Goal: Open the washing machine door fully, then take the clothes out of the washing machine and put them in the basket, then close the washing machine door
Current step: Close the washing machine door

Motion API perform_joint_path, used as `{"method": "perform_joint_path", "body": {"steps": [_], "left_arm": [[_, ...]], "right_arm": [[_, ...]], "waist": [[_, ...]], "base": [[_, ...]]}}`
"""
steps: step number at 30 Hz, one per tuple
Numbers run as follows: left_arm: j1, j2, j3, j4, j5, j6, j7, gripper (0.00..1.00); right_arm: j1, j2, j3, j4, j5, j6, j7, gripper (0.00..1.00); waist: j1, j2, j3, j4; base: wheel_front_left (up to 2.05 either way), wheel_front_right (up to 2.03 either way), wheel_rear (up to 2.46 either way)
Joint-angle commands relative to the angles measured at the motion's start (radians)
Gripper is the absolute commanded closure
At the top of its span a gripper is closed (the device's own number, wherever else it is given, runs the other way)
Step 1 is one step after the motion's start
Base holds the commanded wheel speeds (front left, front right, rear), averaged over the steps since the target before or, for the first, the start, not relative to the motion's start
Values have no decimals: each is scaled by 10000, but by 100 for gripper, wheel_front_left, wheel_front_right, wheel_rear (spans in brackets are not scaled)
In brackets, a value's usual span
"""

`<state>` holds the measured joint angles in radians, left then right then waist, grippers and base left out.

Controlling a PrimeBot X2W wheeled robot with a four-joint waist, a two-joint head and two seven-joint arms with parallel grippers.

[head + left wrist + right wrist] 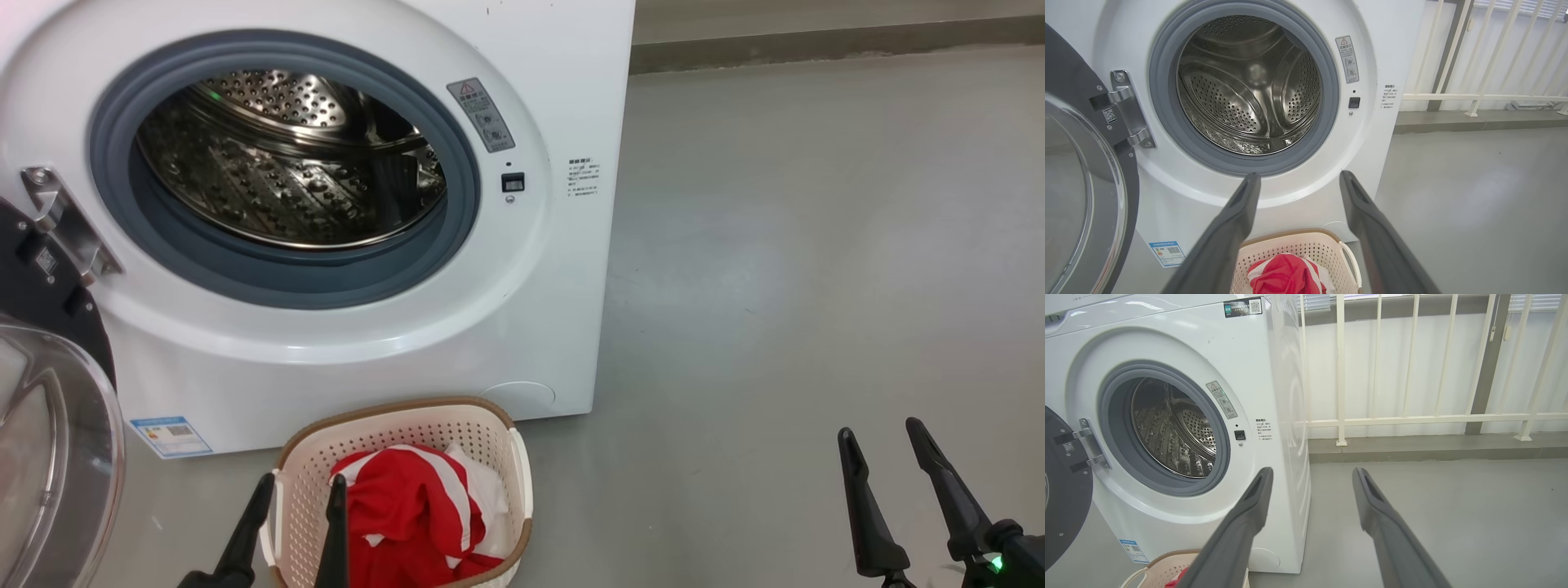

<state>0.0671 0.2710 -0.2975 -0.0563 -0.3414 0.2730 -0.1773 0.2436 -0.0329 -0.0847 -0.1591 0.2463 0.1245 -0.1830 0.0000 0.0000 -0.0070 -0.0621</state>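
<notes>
Now that the drum (pixel 286 171) shows bare steel: the unloading looks finished, folks. No fabric turns up from any angle, though the grey rubber ring (pixel 277 286) hides a sliver at the front, so call it probably empty.
Done so far: door opened wide, clothes moved over.
Left to do: closing the door, which I judge to be the last step.
Washing machine door (pixel 57 408): swung right out on its hinge (pixel 65 220) at the left of the washing machine (pixel 522 327). Black rim and bulging clear glass on show, nothing touching it.
Clothes (pixel 408 506): bright red with white stripes and panels, crumpled in a loose heap inside the basket (pixel 490 441).
Basket: cream, perforated, brown rim, sitting on the floor (pixel 775 245) just in front of the machine, below the opening.
Left gripper (pixel 301 480): jaws spread wide, empty, hovering over the basket's near edge. The nearer of the two to the door.
Right gripper (pixel 879 429): fingers parted as well, holding nothing, out to the right above bare floor, well apart from the machine.
</notes>
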Motion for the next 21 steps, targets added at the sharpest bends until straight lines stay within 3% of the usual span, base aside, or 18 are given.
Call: {"method": "perform_joint_path", "body": {"steps": [1, 13, 21], "left_arm": [[-175, 202, 307, -289, 45, 46, -10, 0], [-250, 253, 150, -356, 55, 14, 14, 0], [-329, 281, 55, -349, 11, -132, -150, 0]], "right_arm": [[-130, -173, 200, -300, -15, 62, 6, 0], [-103, -173, 219, -352, -47, 62, 44, 0], [-113, -173, 219, -360, -53, 62, 62, 0]], "waist": [[0, 0, -3, -2], [0, 0, 34, 64], [0, 0, 32, 134]], "base": [[-94, 81, 13], [-146, 140, 6], [-55, 55, 0]]}}
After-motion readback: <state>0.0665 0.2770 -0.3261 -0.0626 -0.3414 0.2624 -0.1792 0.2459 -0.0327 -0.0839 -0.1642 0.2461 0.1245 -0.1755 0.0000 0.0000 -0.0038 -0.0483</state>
